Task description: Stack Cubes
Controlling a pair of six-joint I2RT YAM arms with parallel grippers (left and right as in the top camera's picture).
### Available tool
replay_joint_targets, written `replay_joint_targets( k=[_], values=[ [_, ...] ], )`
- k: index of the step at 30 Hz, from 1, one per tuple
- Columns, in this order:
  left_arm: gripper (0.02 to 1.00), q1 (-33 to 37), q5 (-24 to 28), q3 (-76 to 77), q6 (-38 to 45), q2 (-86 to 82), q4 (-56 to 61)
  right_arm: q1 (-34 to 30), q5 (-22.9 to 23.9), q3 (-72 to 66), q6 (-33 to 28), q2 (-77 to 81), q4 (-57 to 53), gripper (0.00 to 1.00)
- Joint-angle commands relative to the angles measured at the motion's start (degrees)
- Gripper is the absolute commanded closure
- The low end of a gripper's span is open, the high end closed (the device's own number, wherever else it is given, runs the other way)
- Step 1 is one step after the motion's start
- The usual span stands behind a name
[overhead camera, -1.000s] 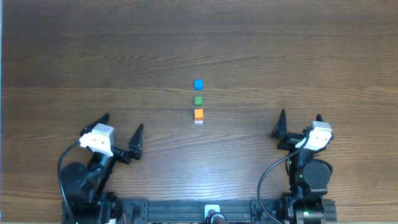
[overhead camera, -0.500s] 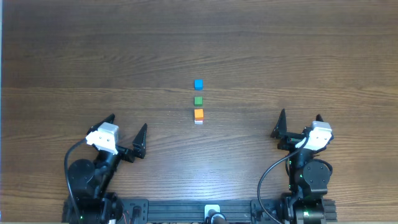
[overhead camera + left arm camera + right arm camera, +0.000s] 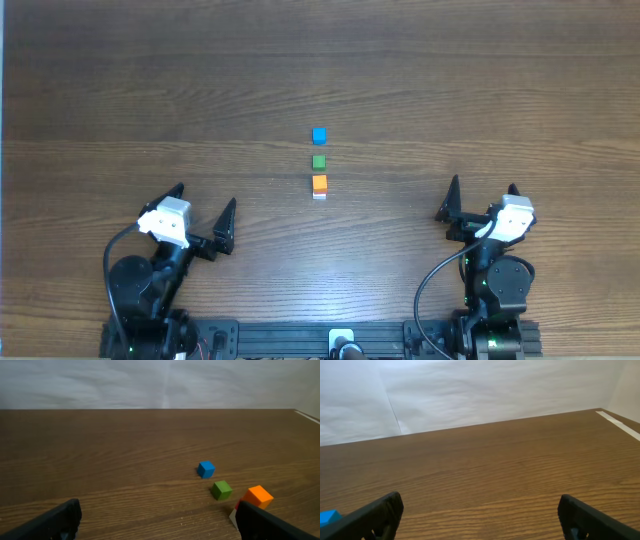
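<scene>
Since a second ago the left gripper (image 3: 206,194) has edged slightly toward 3 o'clock; the cubes have not moved. Both it and the right gripper (image 3: 483,184) are spread wide and hold nothing, at 8 and 4 o'clock of the cubes. At mid-table (image 3: 500,80), the blue cube (image 3: 319,135), green cube (image 3: 319,161) and orange cube (image 3: 319,183) line up from 12 to 6 o'clock, with a white cube (image 3: 319,195) peeking out at the orange one's 6 o'clock edge.

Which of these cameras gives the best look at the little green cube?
The left wrist view: the green cube appears close, its top and two sides visible, apart from the blue cube and orange cube. The top view gives its top face as a small square. The right wrist view catches the blue cube's corner instead.
</scene>
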Motion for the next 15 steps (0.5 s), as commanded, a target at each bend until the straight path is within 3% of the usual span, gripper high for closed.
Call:
replay_joint_targets(
  k=[1, 6, 10, 15],
  values=[
    [0.020, -0.26, -0.66, -0.44, -0.61, -0.39, 0.00, 0.31, 0.55, -0.33, 0.55, -0.52, -0.09, 0.009],
    [0.018, -0.26, -0.66, -0.44, -0.61, -0.39, 0.00, 0.31, 0.98, -0.31, 0.57, -0.52, 3.98, 0.009],
    [0.023, -0.26, -0.66, -0.44, -0.61, -0.39, 0.00, 0.31, -1.70, 2.25, 2.84, -0.42, 6.10, 0.007],
    [0.020, -0.26, -0.66, -0.44, -0.61, -0.39, 0.00, 0.31, -2.12, 13.99, -1.66, 4.87, 3.02, 0.009]
  ],
)
